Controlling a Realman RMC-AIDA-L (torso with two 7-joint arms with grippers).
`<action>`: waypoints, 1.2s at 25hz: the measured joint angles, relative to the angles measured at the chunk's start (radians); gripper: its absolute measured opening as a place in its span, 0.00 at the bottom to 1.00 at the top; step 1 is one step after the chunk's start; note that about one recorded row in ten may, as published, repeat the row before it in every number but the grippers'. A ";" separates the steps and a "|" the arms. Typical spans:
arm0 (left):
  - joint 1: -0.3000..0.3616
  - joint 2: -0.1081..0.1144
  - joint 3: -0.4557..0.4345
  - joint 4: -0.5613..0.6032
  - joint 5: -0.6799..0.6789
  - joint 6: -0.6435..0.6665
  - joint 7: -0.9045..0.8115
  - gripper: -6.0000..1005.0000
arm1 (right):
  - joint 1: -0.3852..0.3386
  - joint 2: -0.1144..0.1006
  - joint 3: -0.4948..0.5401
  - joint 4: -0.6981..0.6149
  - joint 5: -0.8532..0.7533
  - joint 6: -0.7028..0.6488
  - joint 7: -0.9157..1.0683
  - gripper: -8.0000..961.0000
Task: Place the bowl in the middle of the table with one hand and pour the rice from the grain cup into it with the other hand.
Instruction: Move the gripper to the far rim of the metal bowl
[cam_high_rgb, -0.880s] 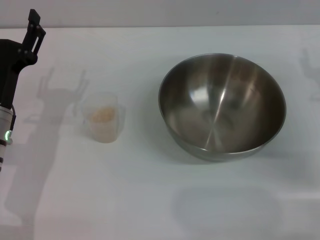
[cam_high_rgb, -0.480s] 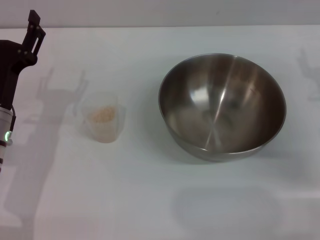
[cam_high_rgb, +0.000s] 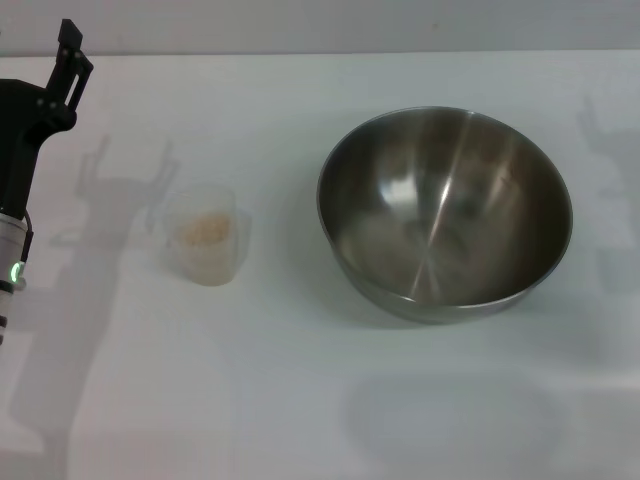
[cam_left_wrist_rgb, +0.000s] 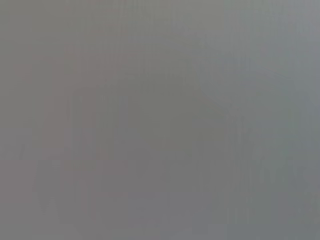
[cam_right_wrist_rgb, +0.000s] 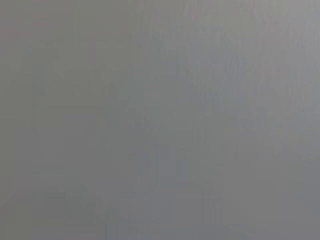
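The steel bowl stands empty on the white table, right of centre in the head view. The small translucent grain cup stands upright to its left, with pale rice inside. My left gripper is raised at the far left edge, behind and to the left of the cup and well apart from it. It holds nothing that I can see. My right gripper is out of view. Both wrist views show only plain grey.
The left arm's silver segment with its green light runs down the left edge. Arm shadows lie on the table to the left of the cup and at the right edge.
The faint shadow at the right edge has shifted slightly to the left. The left arm, the cup and the bowl have not moved.
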 joint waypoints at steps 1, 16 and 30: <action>-0.001 0.000 0.000 0.000 0.000 -0.002 0.000 0.84 | -0.001 0.000 0.004 -0.018 0.003 0.015 -0.021 0.78; -0.005 0.003 -0.007 0.003 -0.002 0.000 0.000 0.84 | -0.100 -0.005 0.073 -0.706 0.008 0.958 0.115 0.78; -0.021 0.002 -0.018 0.000 -0.006 0.006 0.000 0.84 | -0.099 -0.011 0.408 -1.295 0.023 2.259 0.113 0.77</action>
